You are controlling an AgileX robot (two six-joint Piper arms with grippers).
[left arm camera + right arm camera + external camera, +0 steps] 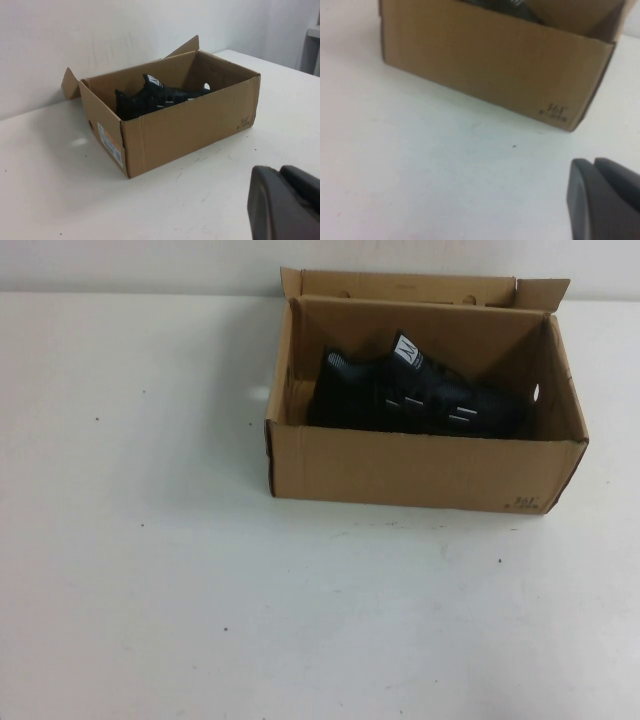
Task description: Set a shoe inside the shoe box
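Observation:
The black knit shoe (410, 392) lies inside the open brown cardboard shoe box (420, 472), its white tongue tag up. In the left wrist view the shoe (150, 97) shows over the box (190, 125) wall. In the right wrist view only a dark sliver of the shoe (512, 6) shows above the box (485, 55). My left gripper (278, 171) is shut and empty, high over the table, well back from the box. My right gripper (593, 163) is shut and empty, also back from the box's front wall. Neither gripper shows in the high view.
The white table (200, 590) spreads in front of and left of the box. The box's back flaps (420, 285) stand up against a white wall. A grey object (314, 50) stands at the table's far end in the left wrist view.

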